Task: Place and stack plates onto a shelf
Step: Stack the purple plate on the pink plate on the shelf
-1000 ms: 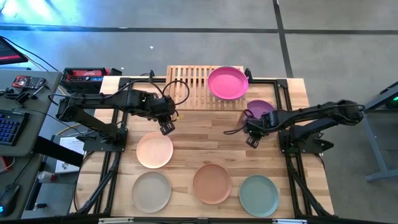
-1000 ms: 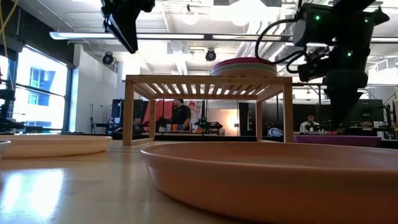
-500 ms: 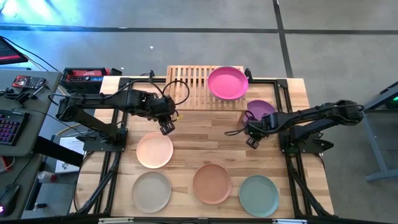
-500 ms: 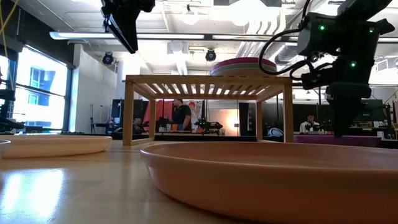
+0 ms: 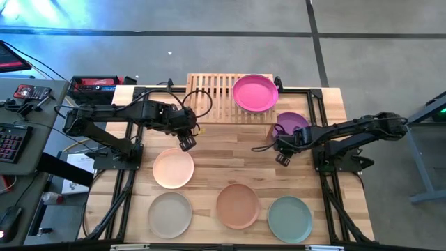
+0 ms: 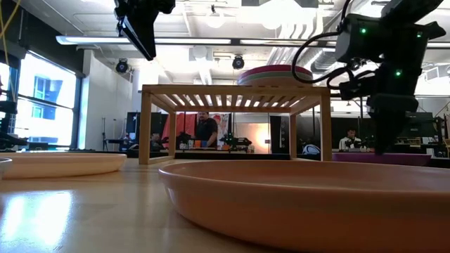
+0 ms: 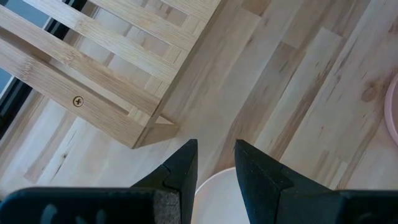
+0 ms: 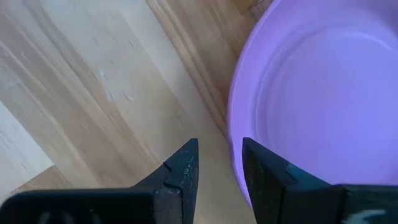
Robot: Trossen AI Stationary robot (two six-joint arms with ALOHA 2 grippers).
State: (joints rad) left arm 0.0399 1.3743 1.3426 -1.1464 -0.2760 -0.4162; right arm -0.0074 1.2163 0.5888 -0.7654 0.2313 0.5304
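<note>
risk: right gripper (image 8: 217, 162) sits slightly parted and empty, straddling the purple plate's (image 8: 323, 106) rim, so a shallow pinch on that smooth lip could slip | left gripper (image 5: 186, 143) hangs empty, a bit apart, above the peach plate (image 5: 173, 168) | look: matte, shallow, round | where: purple plate on table just beside the shelf (image 5: 209, 94), magenta plate (image 5: 254, 92) up top

Robotics lab, open industrial hall with ceiling ducts (image 6: 211, 17), people at benches (image 6: 205, 130), keyboard (image 5: 10, 143) beside rig
</note>
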